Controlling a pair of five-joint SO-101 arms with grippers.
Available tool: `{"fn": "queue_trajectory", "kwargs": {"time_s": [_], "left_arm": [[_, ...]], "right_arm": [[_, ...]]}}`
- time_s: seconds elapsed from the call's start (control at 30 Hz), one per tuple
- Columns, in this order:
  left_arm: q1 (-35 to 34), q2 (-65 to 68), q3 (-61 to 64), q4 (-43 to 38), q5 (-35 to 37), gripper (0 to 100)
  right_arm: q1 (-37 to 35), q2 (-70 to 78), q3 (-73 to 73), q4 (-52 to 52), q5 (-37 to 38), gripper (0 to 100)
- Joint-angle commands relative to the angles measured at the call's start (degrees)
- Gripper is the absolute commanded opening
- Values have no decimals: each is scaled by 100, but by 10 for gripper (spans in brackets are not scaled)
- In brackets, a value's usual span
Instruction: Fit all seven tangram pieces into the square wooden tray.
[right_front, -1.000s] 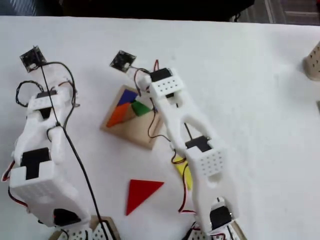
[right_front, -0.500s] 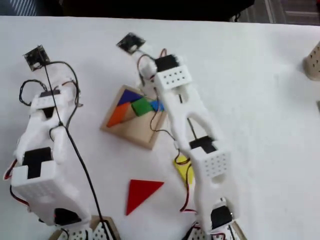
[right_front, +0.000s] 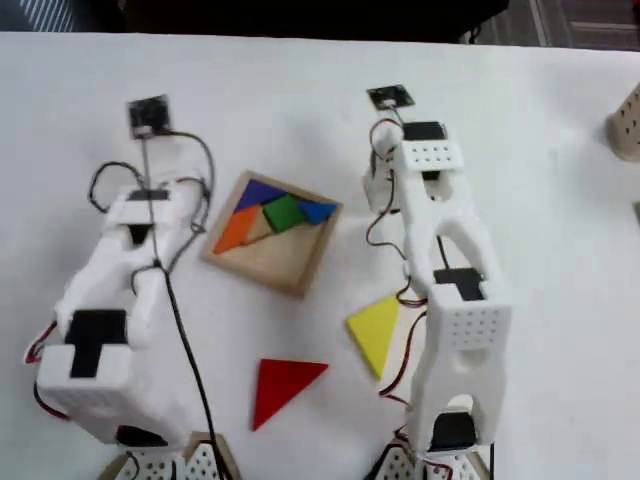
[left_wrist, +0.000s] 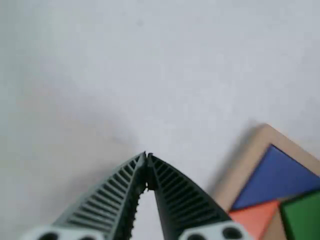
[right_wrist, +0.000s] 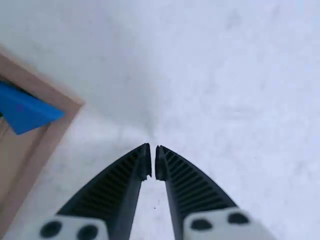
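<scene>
High view: shows square wooden tray (right_front: 288, 265) lying between the two arms, set corner-on. Holds at least four coloured pieces packed into its far half: dark blue triangle (right_front: 258, 192), orange piece (right_front: 235, 231), green piece (right_front: 283, 212), light blue piece (right_front: 318, 211). Near half bare wood.

Left wrist view: left gripper (left_wrist: 147, 159) pinched closed, tips touching, nothing held, over bare table (left_wrist: 125, 65). Tray corner just beside it, apart from the tips.

Right wrist view: right gripper (right_wrist: 152, 150) closed to a hairline slit, nothing held, over bare table. Tray corner off to one side of it, well ahead of the tips.

Two pieces loose on the table: yellow triangle (right_front: 377, 327) back along the right arm, just beside its forearm; red triangle (right_front: 280, 386) farther back toward the bases, between the arms.

Judgement on handling: both loose triangles look thin, stiff, light and smooth, lying flush on the table. Little edge to catch; likely to skate or pivot if squeezed near a point. Best taken with the jaws opened wide, straddling the piece edge to edge near its middle, long side against one finger. Probably not fragile; tray likely to shift if nudged.
</scene>
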Motion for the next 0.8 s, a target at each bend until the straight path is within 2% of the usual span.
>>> {"fn": "queue_trajectory", "kwargs": {"time_s": [0.0,0.1,0.17,0.3,0.4,0.53,0.77], "left_arm": [[1042,-1138,440,-18,-44,24],[1974,-1341,668,-44,-35,24],[2510,-1332,800,-352,-35,24],[3354,-1068,879,-1160,-26,24],[3855,-497,659,-1389,-26,24],[4075,189,149,-1371,-35,24],[3890,426,-53,-1354,-35,24]], "right_arm": [[303,-523,264,-462,-79,18],[418,-585,360,-716,-299,18],[514,-567,360,-848,-360,18],[602,-532,360,-1051,-360,18],[585,-523,369,-1077,-360,18],[567,-523,369,-1077,-360,18],[514,-523,378,-1077,-325,18]]}}
